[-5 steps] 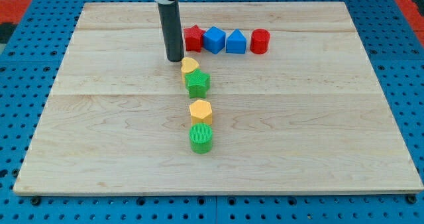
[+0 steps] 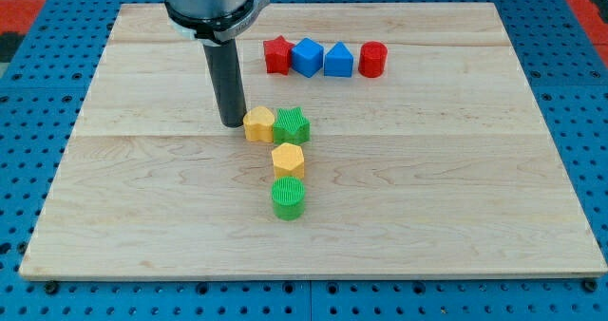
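My tip point(image 2: 233, 122) rests on the wooden board point(image 2: 142, 188), just left of a yellow heart-shaped block point(image 2: 257, 125) and touching or almost touching it. A green star block point(image 2: 292, 124) sits against that yellow block's right side. Below them lies a yellow hexagon block point(image 2: 288, 159), and under it a green cylinder point(image 2: 288, 197). Along the view's top runs a row: a red star block point(image 2: 276, 55), a blue cube point(image 2: 307, 57), a blue house-shaped block point(image 2: 338, 61) and a red cylinder point(image 2: 372, 60).
The board lies on a blue perforated table point(image 2: 38, 122). A red surface point(image 2: 581, 0) shows at the view's top right corner. The arm's body point(image 2: 204, 0) hangs over the board's upper left part.
My tip moved toward the view's bottom and to the left. The yellow heart block shifted the same way and now lies beside the green star instead of above it; the green star moved slightly right.
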You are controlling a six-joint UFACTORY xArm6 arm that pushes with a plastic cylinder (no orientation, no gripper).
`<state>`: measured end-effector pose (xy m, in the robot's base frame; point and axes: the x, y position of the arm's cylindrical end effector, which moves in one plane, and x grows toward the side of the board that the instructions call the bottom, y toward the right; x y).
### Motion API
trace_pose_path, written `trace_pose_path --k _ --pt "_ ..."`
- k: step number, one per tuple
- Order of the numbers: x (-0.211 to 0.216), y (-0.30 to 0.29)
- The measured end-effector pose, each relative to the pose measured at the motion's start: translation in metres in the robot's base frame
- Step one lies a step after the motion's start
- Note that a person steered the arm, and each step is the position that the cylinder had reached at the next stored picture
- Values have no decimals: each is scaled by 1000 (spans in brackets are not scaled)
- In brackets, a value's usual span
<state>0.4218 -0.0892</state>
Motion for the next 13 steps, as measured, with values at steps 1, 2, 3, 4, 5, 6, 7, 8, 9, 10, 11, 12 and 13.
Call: trace_pose_path --k 1,2,3,4,5,6,7,8,9,10,11,12,13 --pt "0 0" --pt "15 -1" --pt "34 -21" --pt "43 -17" --pt "5 -7" --pt "-14 -2" --pt "-14 -2" --pt "-34 19" --pt "-34 24" --pt "-30 24" --pt "6 25" --pt "32 25" --pt "51 25"
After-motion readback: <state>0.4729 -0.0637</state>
